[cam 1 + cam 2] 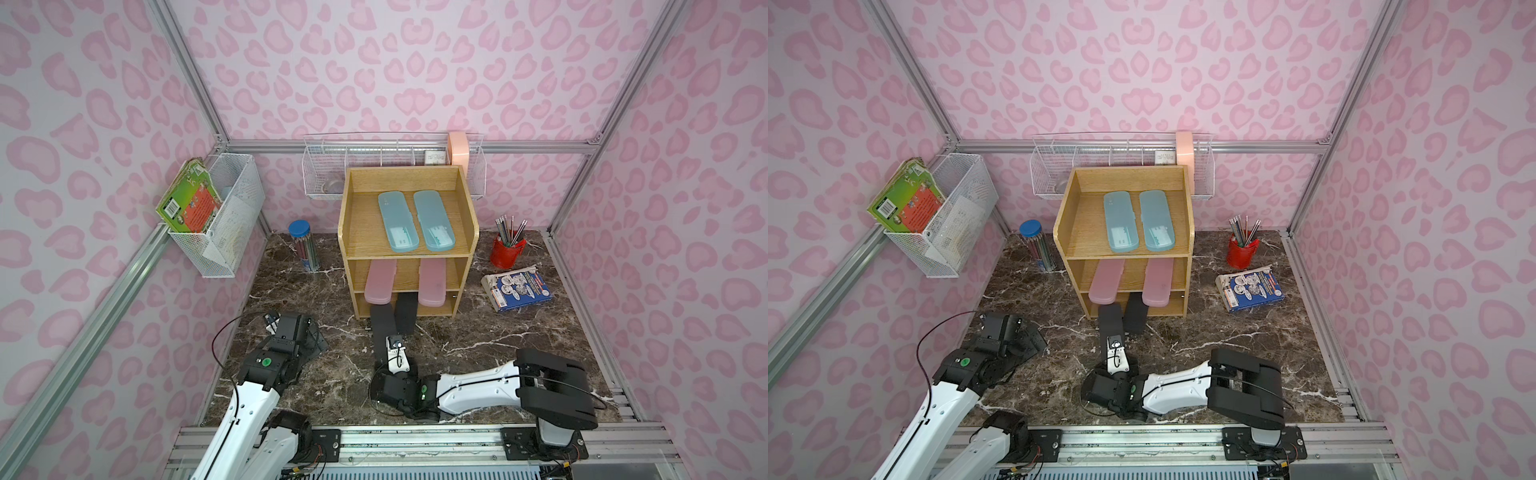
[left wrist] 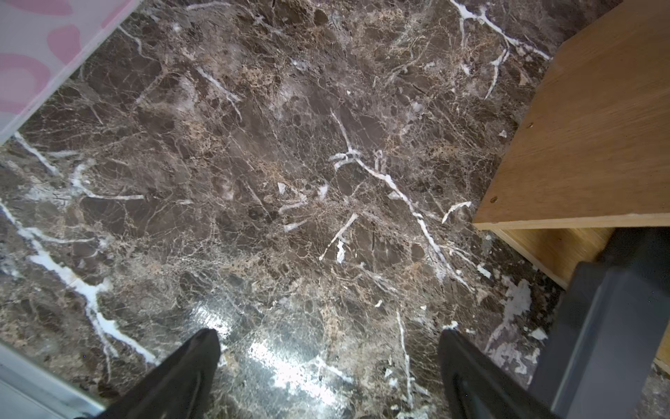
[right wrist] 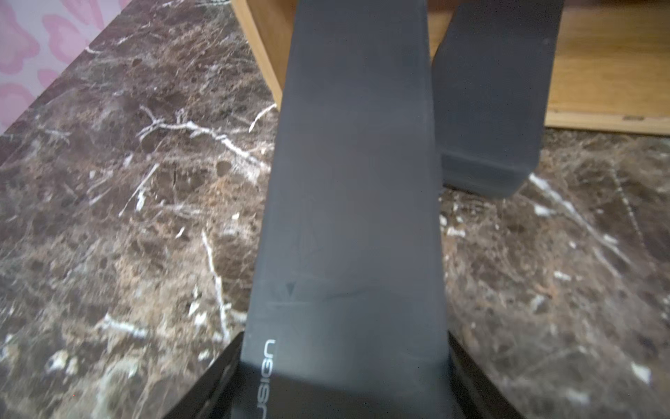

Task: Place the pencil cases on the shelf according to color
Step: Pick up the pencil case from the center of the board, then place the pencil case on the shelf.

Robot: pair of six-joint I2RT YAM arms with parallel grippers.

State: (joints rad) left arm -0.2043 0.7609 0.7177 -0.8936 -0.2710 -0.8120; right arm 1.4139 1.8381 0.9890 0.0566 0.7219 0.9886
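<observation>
Right wrist view: right hand point(image 3: 344, 362) clamps a black pencil case point(image 3: 355, 181) (far end at the shelf point(image 3: 598, 72)); left hand point(image 2: 328, 337) gapes empty.

Both top views look steeply down from high over the robot's edge of the worktop point(image 1: 478, 332), facing the back wall point(image 1: 415, 62), far enough off to take in the whole worktop and shelf point(image 1: 405, 178). They share almost the entire scene, shifted slightly sideways. The left wrist view sits close over the worktop, looking past the left hand point(image 2: 328, 337) at bare marble and the shelf's side. The right wrist view is nearer still and blurred, looking along a black case point(image 3: 355, 181) gripped in the right hand point(image 3: 344, 355) toward the shelf's bottom tier. Both wrist views share that shelf corner.
</observation>
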